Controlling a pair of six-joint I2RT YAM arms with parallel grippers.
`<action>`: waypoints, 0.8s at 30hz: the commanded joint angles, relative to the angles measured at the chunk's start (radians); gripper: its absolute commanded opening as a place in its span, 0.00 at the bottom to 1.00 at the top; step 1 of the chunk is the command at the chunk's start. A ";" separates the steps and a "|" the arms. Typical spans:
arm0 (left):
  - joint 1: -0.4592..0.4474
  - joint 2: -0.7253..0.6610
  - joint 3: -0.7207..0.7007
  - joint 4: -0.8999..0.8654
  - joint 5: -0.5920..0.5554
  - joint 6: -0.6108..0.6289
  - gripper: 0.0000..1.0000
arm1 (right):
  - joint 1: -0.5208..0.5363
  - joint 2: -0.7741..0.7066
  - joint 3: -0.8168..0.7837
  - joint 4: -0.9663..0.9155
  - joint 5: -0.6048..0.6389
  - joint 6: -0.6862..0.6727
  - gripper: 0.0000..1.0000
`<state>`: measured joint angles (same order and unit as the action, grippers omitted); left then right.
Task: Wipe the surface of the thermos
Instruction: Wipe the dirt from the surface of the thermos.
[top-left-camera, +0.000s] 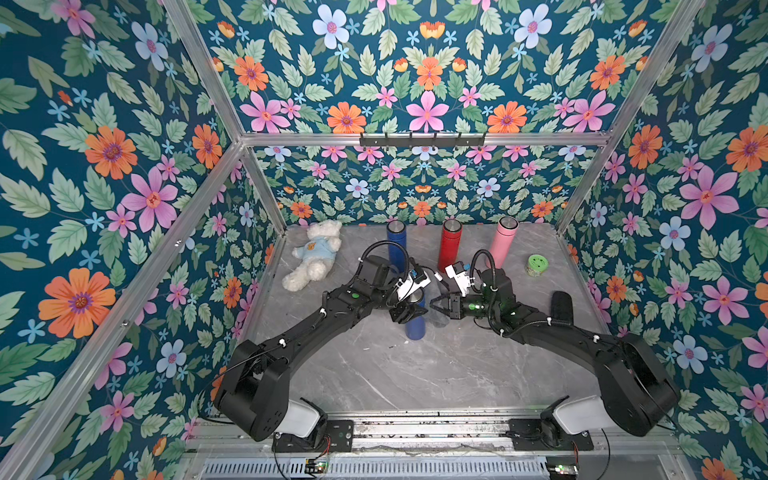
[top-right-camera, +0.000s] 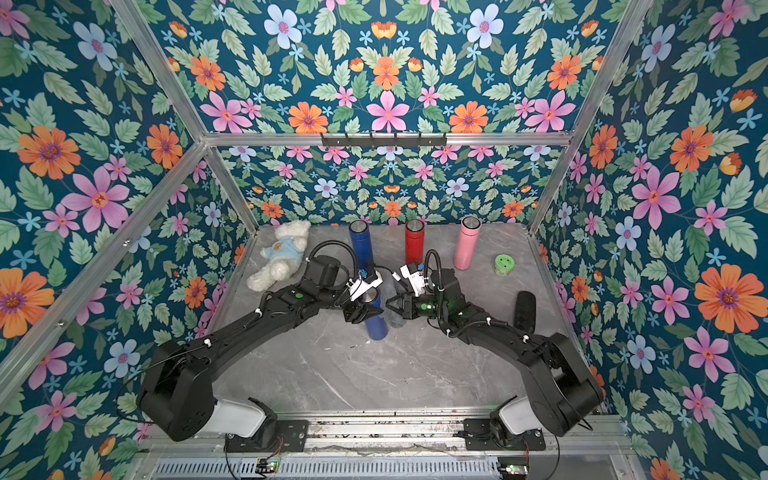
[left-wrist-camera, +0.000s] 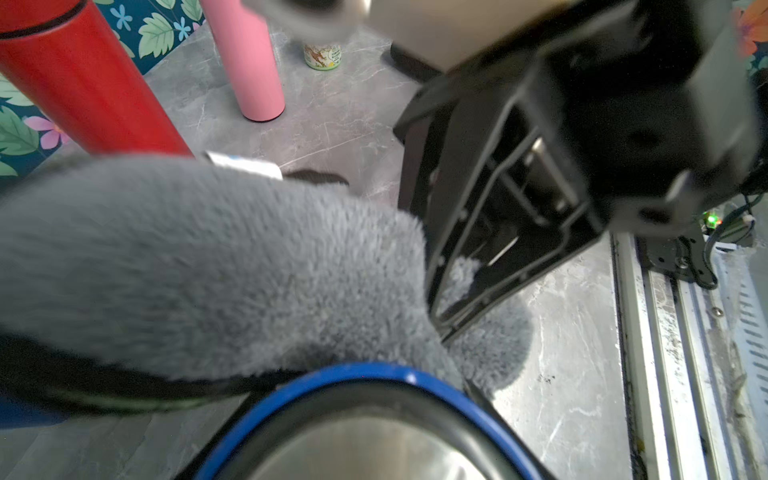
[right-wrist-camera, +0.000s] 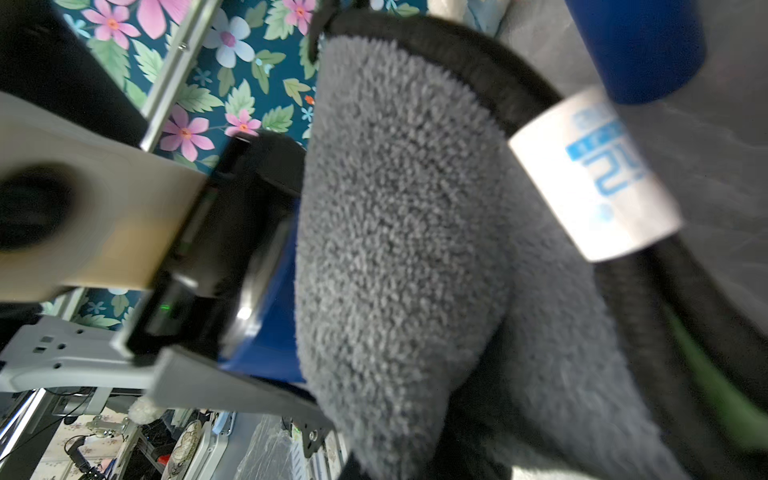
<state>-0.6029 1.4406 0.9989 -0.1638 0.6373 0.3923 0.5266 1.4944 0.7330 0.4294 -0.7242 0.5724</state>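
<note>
While the blue thermos stands upright near the middle of the grey marbled bench, the left end effector reaches in from its 9 o'clock side and clamps its fingers around the upper body, just under the steel lid. In the left wrist view the blue rim and shiny cap fill the near edge.

The right end effector comes in from the 3 o'clock side with its jaws pressed together on a fold of the grey cloth. The cloth hangs between the two end effectors and lies against the 3 o'clock side of the thermos; both top views show this. In the right wrist view the fluffy cloth covers most of the blue wall, and a white label with blue print wraps its dark edge.

Along the back of the bench stand three more bottles, all upright and well apart:
- a second blue thermos at about 11 o'clock
- a red thermos at 12 o'clock
- a pink thermos at 1 o'clock

A white teddy bear in a pale blue top lies at 10 o'clock. A small green-lidded jar sits at 2 o'clock, and a black oblong object, too dark to identify, rests at 3 o'clock beside the right arm
</note>
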 joint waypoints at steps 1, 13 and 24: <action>-0.006 0.003 -0.011 0.004 -0.001 -0.014 0.00 | 0.007 0.105 -0.039 0.152 -0.032 0.044 0.00; -0.005 -0.031 -0.059 0.039 -0.050 -0.039 0.00 | 0.005 0.309 -0.036 0.308 -0.066 0.108 0.00; -0.038 -0.067 -0.134 0.242 -0.314 -0.356 0.00 | 0.007 -0.031 0.013 0.001 0.000 0.027 0.00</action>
<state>-0.6308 1.3720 0.8822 0.0242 0.4377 0.1856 0.5289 1.4685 0.7387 0.4576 -0.7094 0.6197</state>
